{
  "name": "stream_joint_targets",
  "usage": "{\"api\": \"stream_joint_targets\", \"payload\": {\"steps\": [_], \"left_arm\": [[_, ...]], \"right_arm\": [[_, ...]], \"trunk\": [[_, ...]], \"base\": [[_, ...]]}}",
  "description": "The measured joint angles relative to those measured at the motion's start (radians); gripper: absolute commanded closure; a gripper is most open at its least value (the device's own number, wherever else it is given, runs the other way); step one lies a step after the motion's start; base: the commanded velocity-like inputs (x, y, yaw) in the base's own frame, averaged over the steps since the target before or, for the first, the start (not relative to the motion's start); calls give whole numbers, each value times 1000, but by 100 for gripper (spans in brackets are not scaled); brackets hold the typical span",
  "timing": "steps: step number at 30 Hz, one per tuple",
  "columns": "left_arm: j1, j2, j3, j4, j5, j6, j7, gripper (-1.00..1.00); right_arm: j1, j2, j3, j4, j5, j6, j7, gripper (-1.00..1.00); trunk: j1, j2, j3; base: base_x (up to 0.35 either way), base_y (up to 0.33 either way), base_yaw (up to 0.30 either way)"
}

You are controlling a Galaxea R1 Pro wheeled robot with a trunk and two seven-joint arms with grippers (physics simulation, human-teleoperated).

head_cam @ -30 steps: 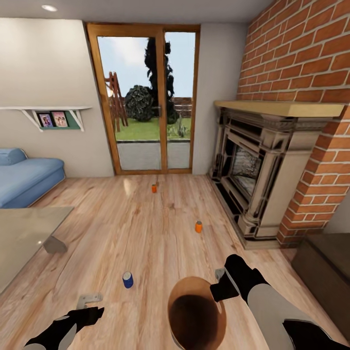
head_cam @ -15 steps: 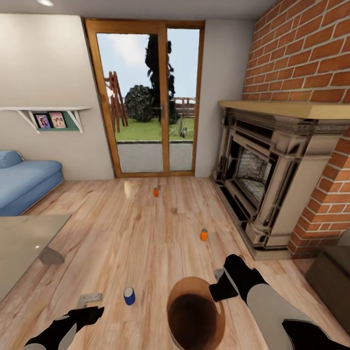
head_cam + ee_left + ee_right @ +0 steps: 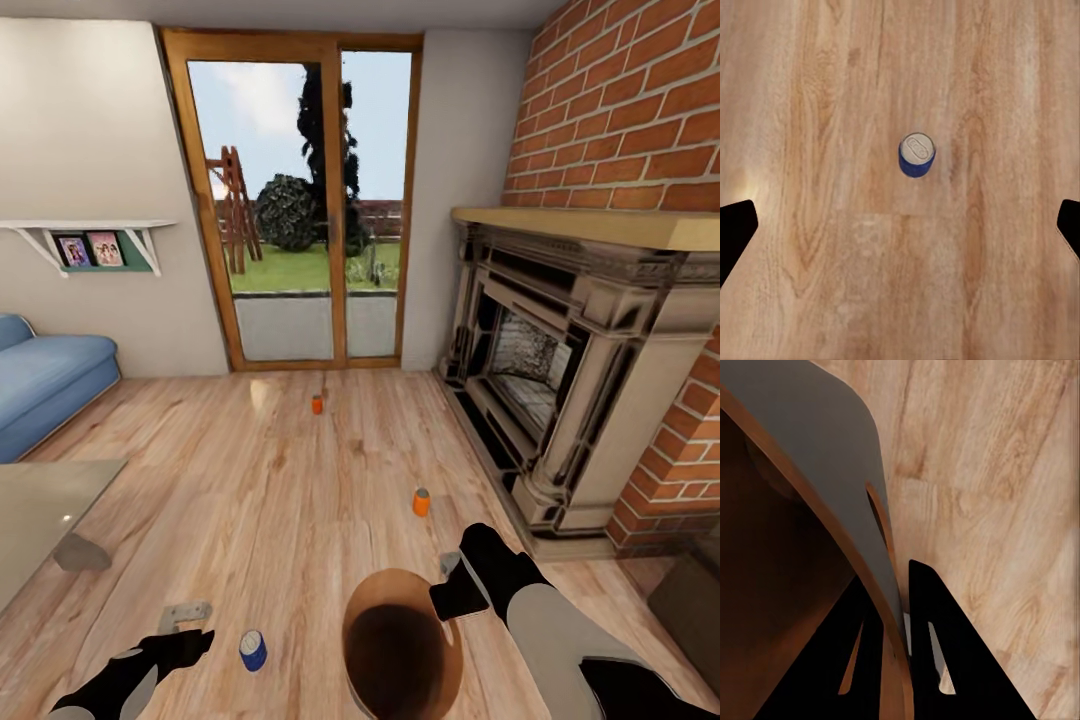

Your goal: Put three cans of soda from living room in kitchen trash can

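Camera has advanced since the earlier frames: the blue can [image 3: 253, 650] now sits lower in the head view, just beside the left gripper [image 3: 185, 630], and the near orange can [image 3: 421, 502] and far orange can [image 3: 316, 404] have also shifted down the view. Sofa [image 3: 45, 380] and glass table [image 3: 40, 510] have slid toward the left edge, and the fireplace [image 3: 560, 380] looms larger. All three cans stand upright on the wood floor [image 3: 250, 480], well apart from each other. Left arm reaches forward and low, its fingers [image 3: 735, 232] spread wide with nothing between them; the left wrist view looks straight down on the blue can [image 3: 917, 155], which stands between the fingertips' line and further ahead. Right arm extends forward, its gripper [image 3: 450, 590] clamped on the rim of the trash can [image 3: 400, 640], one finger inside the wall and one outside, by the slot handle [image 3: 879, 521].
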Motion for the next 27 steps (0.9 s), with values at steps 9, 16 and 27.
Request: {"api": "stream_joint_targets", "payload": {"steps": [9, 16, 27], "left_arm": [[-1, 0, 0, 0, 0, 0, 0, -100], [-1, 0, -1, 0, 0, 0, 0, -100], [-1, 0, -1, -1, 0, 0, 0, -100]], "right_arm": [[0, 0, 1, 1, 4, -1, 0, 100], [0, 0, 0, 0, 1, 0, 0, 100], [0, 0, 0, 1, 1, 0, 0, 100]], "trunk": [[0, 0, 0], [0, 0, 0], [0, 0, 0]], "base": [[324, -61, 0], [324, -8, 0], [324, -1, 0]]}}
